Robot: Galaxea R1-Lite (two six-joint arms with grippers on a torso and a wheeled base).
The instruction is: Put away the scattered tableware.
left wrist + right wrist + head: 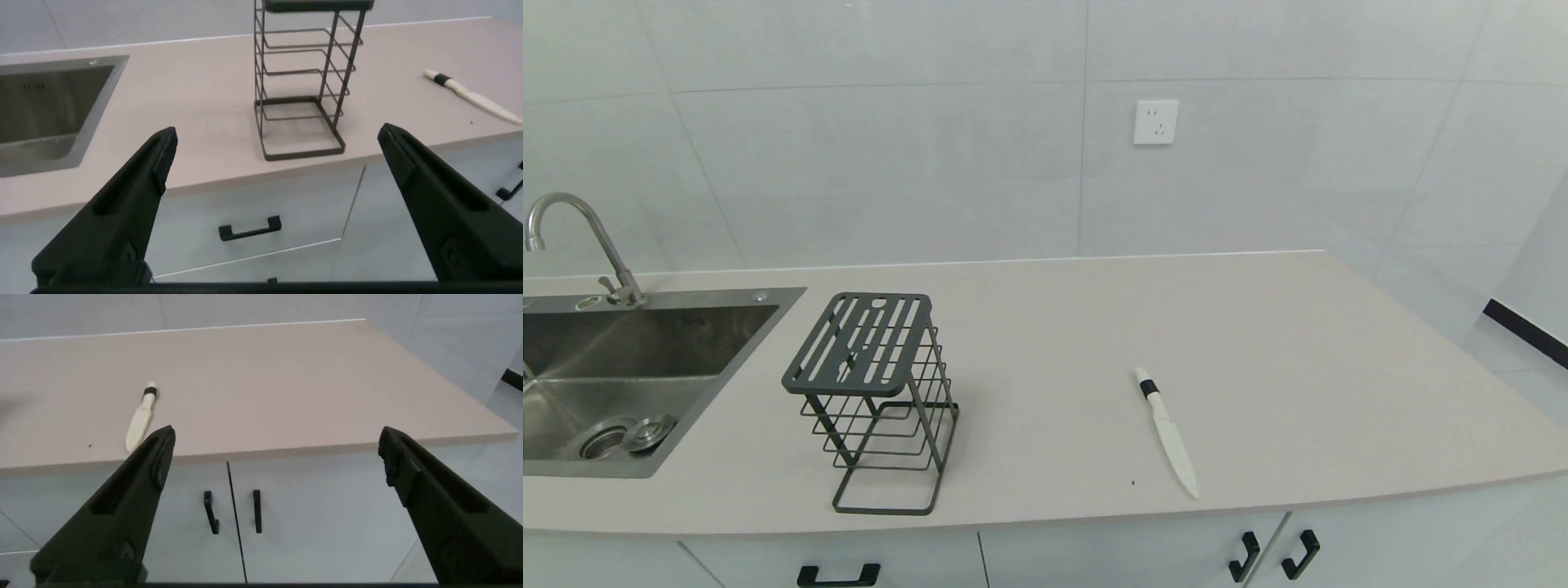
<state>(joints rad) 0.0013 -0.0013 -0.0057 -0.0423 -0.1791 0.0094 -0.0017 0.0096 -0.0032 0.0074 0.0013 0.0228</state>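
One countertop (1258, 343) stretches ahead of both grippers, which sit off its front edge, level with the cabinet fronts. The single sink (645, 335) is ahead of the left gripper (278, 135) and to its left. One wire rack (870, 384) stands straight ahead of that gripper, whose fingers are spread wide with nothing between them. The one knife (1166, 429) lies flat on the counter, well to the right of the left gripper and ahead-left of the right gripper (278, 434), which is likewise spread wide and holds nothing. The head view takes in one faucet (580, 220), one wall socket (1156, 122) and three cabinet handles (839, 576).
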